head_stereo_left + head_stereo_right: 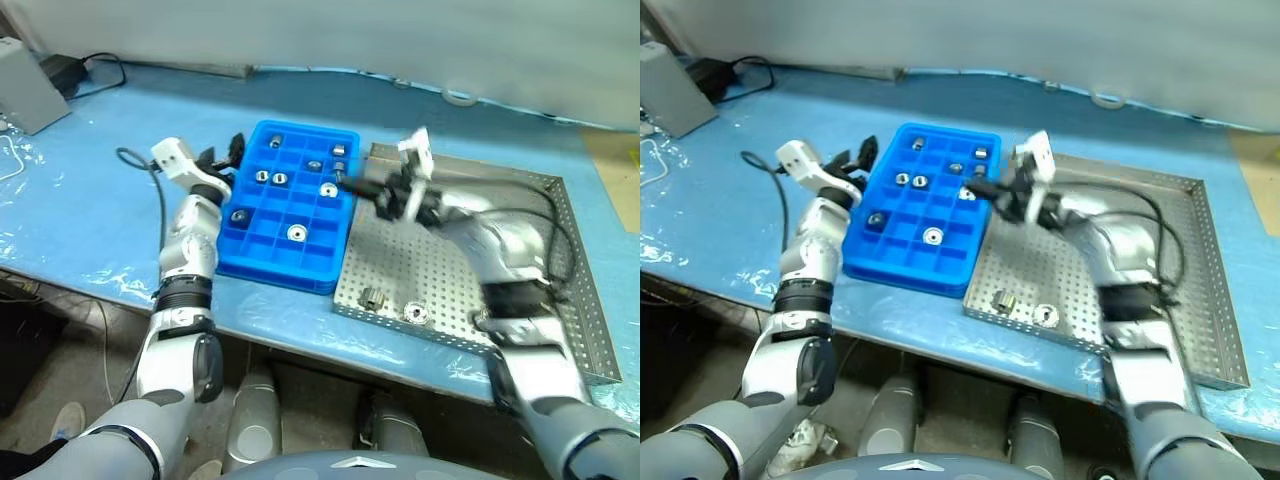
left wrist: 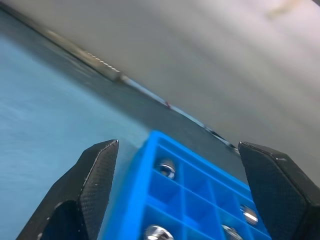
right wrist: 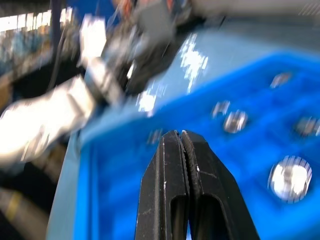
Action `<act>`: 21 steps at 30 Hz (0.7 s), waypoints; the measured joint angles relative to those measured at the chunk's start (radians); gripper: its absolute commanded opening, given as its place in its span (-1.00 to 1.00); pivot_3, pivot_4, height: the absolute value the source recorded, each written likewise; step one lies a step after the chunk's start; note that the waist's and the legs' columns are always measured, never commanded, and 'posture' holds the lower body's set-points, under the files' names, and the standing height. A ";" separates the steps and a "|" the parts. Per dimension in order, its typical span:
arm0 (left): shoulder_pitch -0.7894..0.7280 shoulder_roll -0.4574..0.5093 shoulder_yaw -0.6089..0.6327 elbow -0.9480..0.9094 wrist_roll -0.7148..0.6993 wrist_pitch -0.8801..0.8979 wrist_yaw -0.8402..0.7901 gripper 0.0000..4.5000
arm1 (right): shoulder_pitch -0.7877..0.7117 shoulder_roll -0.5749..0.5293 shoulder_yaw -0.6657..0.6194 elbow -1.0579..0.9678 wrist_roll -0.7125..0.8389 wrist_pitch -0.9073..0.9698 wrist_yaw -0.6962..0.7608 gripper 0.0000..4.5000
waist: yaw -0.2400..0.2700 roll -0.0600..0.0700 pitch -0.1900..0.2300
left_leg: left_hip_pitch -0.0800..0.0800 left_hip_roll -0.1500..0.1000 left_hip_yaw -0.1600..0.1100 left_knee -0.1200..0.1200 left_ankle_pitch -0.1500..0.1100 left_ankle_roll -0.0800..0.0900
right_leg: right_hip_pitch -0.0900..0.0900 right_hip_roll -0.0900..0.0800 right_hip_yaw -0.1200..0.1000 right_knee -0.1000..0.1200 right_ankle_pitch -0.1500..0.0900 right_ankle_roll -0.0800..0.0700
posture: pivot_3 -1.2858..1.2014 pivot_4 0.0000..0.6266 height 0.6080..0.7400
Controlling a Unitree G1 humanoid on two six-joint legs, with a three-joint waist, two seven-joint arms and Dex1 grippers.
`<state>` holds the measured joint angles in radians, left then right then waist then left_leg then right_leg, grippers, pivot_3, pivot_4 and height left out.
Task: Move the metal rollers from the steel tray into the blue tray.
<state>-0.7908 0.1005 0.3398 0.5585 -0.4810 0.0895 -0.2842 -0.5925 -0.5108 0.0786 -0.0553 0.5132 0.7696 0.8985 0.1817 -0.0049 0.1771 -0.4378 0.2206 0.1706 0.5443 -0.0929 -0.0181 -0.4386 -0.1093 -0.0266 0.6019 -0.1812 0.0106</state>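
1. I see two rollers [image 1: 392, 305] on the steel tray [image 1: 575, 300] floor near its front edge; more sit in blue tray [image 1: 250, 262] compartments.
2. My right gripper [image 1: 347, 183] is pinched closed, empty, over the blue tray's right edge, arm reaching across the steel tray.
3. My left gripper [image 1: 226, 150] hovers spread wide at the blue tray's far left corner, forearm extended forward.

glossy blue plastic tray [image 1: 285, 205], shiny metal rollers [image 1: 296, 233], matt grey perforated steel tray [image 1: 400, 265]
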 measured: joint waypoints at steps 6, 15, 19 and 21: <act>-0.058 -0.021 -0.041 0.082 0.002 -0.007 -0.102 0.88 | 0.160 -0.165 0.168 -0.185 -0.097 0.057 0.017 -0.99 | -0.044 0.000 0.000 | 0.002 0.000 0.000 -0.001 0.001 -0.002 | -0.003 0.001 0.001 0.001 0.000 0.001 | 0.01 -0.52 1.00; -0.093 -0.020 -0.053 0.159 0.023 -0.032 -0.150 0.88 | 0.162 -0.157 0.197 -0.240 -0.122 0.100 -0.029 0.01 | -0.060 0.000 0.000 | 0.000 0.000 0.000 0.000 0.000 0.000 | -0.003 0.001 0.001 0.001 0.001 0.000 | -0.01 -0.52 1.00; -0.094 -0.023 -0.061 0.163 0.040 -0.048 -0.158 0.88 | 0.197 -0.172 0.204 -0.271 -0.117 0.120 -0.015 0.59 | -0.056 0.000 0.000 | -0.002 0.000 0.001 0.000 -0.001 0.002 | -0.003 0.001 0.001 -0.001 0.004 -0.007 | -0.01 -0.52 1.00; -0.094 -0.032 -0.067 0.162 0.045 -0.049 -0.160 0.88 | 0.197 -0.172 0.204 -0.271 -0.128 0.115 -0.026 0.88 | -0.058 0.000 0.000 | -0.001 -0.001 0.001 0.000 -0.001 0.002 | -0.003 0.000 0.001 -0.001 0.004 -0.007 | -0.01 -0.52 1.00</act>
<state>-0.8846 0.0689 0.2732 0.7205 -0.4358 0.0402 -0.4438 -0.3951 -0.6829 0.2829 -0.3262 0.3857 0.8845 0.8723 0.1240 -0.0048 0.1770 -0.4392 0.2197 0.1717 0.5444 -0.0940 -0.0161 -0.4411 -0.1094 -0.0255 0.6012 -0.1776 0.0041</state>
